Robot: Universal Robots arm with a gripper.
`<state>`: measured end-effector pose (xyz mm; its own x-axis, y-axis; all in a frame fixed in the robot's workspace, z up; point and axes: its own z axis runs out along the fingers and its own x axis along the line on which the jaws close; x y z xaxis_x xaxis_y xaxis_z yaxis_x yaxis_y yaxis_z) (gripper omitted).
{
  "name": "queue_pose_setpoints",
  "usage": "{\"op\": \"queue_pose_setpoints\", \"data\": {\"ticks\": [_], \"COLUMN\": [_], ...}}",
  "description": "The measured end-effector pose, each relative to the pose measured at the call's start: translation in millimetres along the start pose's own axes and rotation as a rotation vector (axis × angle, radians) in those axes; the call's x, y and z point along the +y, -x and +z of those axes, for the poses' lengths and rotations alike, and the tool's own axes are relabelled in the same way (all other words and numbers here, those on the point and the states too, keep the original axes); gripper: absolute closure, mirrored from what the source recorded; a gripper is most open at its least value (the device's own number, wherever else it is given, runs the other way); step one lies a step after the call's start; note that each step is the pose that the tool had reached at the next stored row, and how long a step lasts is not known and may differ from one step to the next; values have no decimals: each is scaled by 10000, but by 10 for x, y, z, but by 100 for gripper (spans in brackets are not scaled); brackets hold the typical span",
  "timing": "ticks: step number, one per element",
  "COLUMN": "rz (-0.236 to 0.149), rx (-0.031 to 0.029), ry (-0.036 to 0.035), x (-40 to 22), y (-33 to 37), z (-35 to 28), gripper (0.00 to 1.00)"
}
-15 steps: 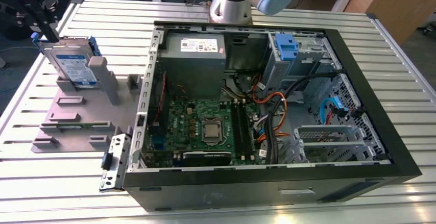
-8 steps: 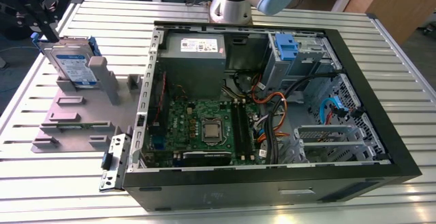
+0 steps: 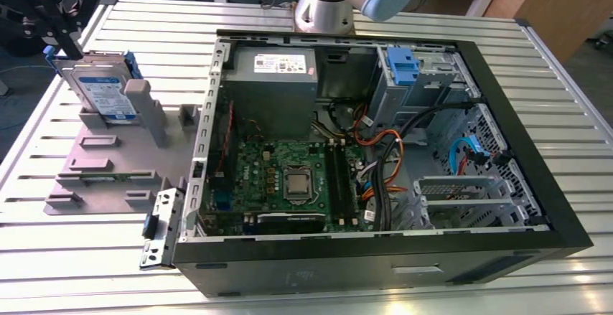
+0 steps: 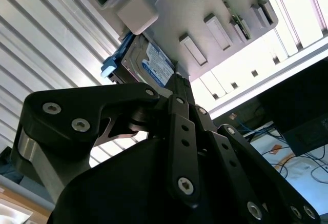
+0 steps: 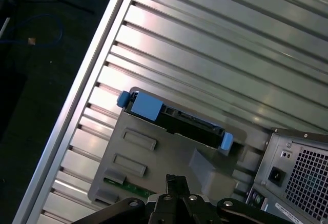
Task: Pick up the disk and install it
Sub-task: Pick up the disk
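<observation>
The disk (image 3: 103, 92) is a flat silver-grey drive with a white-and-blue label and blue rails along its edges. It stands on edge in the grey stand (image 3: 100, 168) on the slatted table (image 3: 57, 257), to the exterior view's left of the open computer case (image 3: 567, 211). The hand (image 3: 69, 46) hangs at the disk's top edge. The hand is closed.

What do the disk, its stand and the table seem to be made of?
Disk: likely metal, dull silver-grey body with a paper-like label; its rails look like blue plastic. Stand: probably matte grey plastic, uniform and moulded-looking. Table: probably aluminium, ribbed and brightly reflective.
</observation>
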<state>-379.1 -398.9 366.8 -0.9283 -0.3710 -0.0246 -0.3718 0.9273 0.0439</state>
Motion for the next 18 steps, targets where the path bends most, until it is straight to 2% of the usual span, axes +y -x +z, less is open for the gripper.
{"op": "queue_pose_setpoints", "data": {"ticks": [18], "rz": [-683], "rx": [31], "ry": [17], "x": [0], "y": [0], "z": [0], "gripper": [89]}}
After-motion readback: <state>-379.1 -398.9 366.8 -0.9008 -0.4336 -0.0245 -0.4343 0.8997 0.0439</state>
